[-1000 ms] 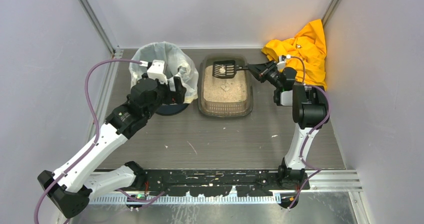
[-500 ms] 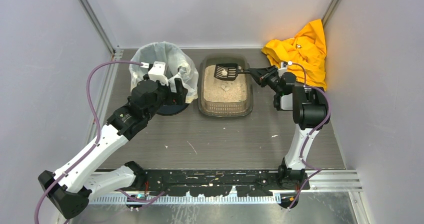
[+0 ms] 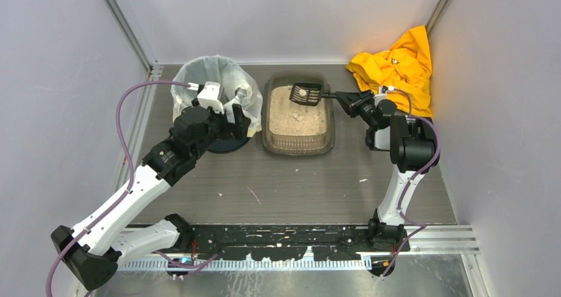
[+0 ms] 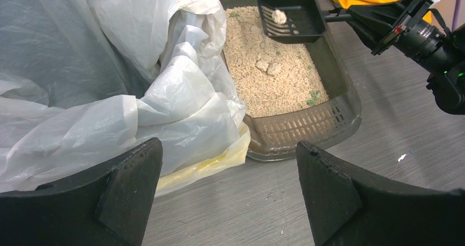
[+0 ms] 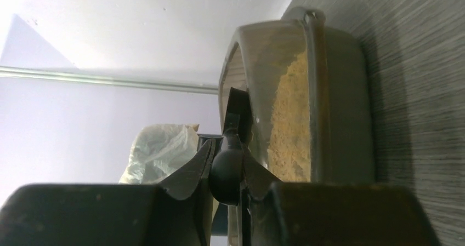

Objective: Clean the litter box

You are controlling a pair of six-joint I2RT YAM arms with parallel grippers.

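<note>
The litter box (image 3: 266, 122) is a brown-grey tray of beige granules at the table's back middle; it also shows in the left wrist view (image 4: 340, 87) and right wrist view (image 5: 340, 109). My right gripper (image 3: 345, 98) is shut on the handle of the black slotted scoop (image 3: 305, 94), held over the box's far end with a pale clump (image 4: 279, 16) in it. Two more clumps (image 4: 268, 67) lie on the granules. My left gripper (image 3: 235, 121) is open and empty, beside the white-bagged bin (image 3: 192, 79), high over the table.
A crumpled yellow cloth (image 3: 397, 65) lies at the back right, just behind the right arm. Grey walls close in on both sides and the back. Small pale specks (image 3: 362, 180) lie on the table in front of the box.
My right gripper has drawn back to the right with the scoop, which moved a little right over the box's far end, clump still in it. The left arm has barely moved.
</note>
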